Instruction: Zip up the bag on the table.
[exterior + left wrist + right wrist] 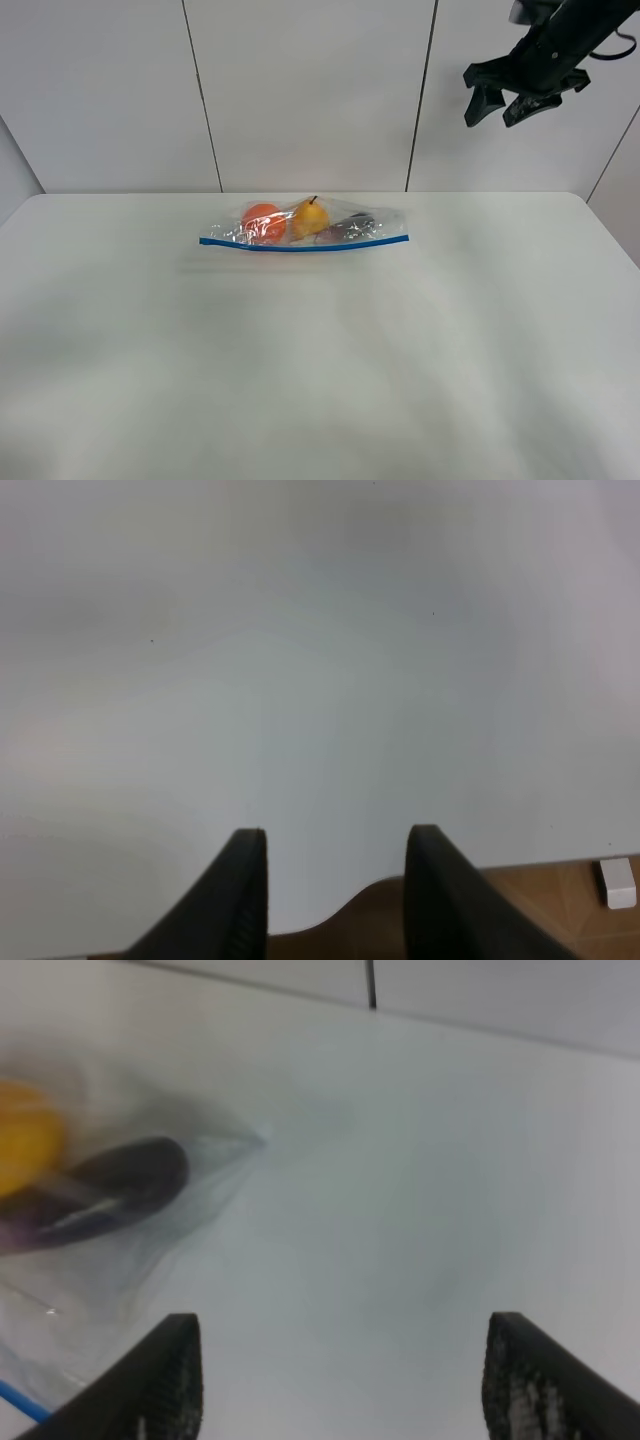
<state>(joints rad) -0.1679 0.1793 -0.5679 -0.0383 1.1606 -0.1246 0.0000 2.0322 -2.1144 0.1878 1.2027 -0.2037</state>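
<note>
The clear zip bag lies flat at the back middle of the white table, with its blue zipper strip along the near edge. Orange, yellow and purple items show through it. My right gripper hangs open and empty, high above the table's back right. In the right wrist view, the right gripper has its fingers wide apart, and the bag's end lies off to one side. My left gripper is open and empty over bare table. It is out of the exterior view.
A white panelled wall stands behind the table. The left wrist view shows the table's edge with brown floor beyond it and a small white block on the floor.
</note>
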